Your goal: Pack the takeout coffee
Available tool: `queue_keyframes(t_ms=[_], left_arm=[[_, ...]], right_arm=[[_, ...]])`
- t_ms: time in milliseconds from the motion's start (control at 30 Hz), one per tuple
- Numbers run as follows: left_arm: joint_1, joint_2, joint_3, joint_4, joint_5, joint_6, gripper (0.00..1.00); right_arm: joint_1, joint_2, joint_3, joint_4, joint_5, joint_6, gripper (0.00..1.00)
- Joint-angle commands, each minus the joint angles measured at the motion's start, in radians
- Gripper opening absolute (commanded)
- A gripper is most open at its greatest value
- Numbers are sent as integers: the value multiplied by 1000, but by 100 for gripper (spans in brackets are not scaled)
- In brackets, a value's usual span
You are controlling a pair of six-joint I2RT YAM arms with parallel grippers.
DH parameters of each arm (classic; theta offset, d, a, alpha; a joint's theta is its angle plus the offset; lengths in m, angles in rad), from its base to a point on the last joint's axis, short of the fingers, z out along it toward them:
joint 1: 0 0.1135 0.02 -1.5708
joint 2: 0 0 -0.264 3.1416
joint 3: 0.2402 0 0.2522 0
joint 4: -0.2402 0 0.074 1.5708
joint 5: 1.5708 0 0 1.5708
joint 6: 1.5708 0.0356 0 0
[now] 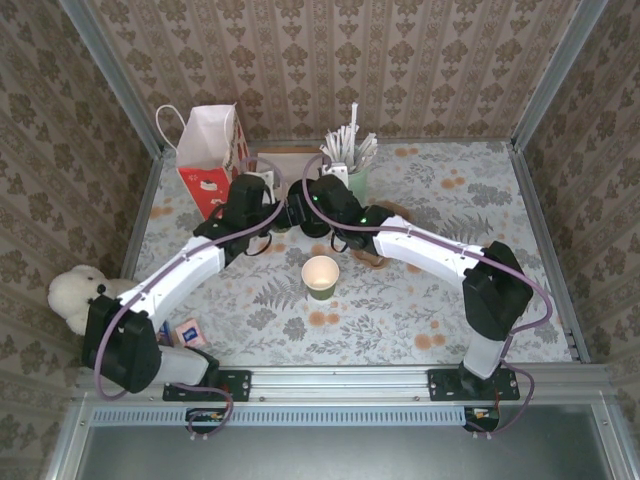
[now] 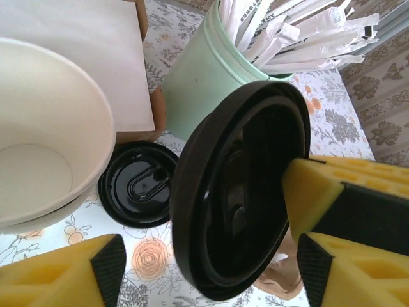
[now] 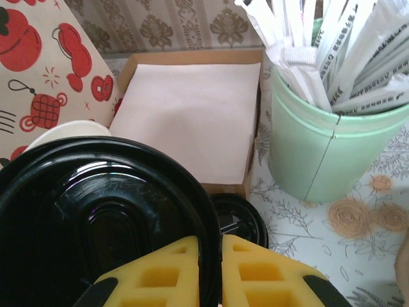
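Observation:
My right gripper [image 3: 209, 246] is shut on the rim of a round black plastic lid [image 3: 96, 217], holding it tilted above the table. In the left wrist view the same lid [image 2: 236, 192] hangs between the fingers of my left gripper [image 2: 208, 272], which is open with its yellow pads well apart on either side. A second black lid [image 2: 137, 192] lies flat on the table below. A lone lidless dark green cup [image 1: 320, 277] with a cream inside stands mid-table. A lidded takeout coffee is out of view.
Just left of the held lid is a stack of lidless cups [image 2: 45, 128]. A pale mint cup of wrapped straws [image 3: 319, 153], a box of napkins [image 3: 192, 115] and a red-printed paper bag [image 1: 210, 150] stand at the back. A plush toy [image 1: 75, 295] sits at the left edge.

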Motion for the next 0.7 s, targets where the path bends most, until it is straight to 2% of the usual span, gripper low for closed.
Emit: queue_keyframes(t_ms=[0, 100, 367, 467, 500, 567, 667], left_arm=[[-14, 27, 51, 34, -36, 31, 60], [-17, 42, 61, 28, -49, 30, 44], [-19, 38, 49, 27, -68, 54, 16], [-19, 37, 57, 26, -59, 110, 3], [-19, 36, 65, 23, -56, 149, 0], [-19, 29, 77, 11, -64, 229, 0], [-18, 3, 85, 7, -66, 386, 0]], right_arm=[[10, -28, 5, -46, 43, 47, 13], [10, -37, -1, -46, 43, 62, 13], [10, -65, -20, -27, 18, 90, 13], [9, -99, -57, 27, -31, 69, 18], [2, -122, -84, 69, -78, 44, 22], [-17, -162, -115, 110, -166, -5, 30], [-73, -236, -145, 113, -357, -118, 52]])
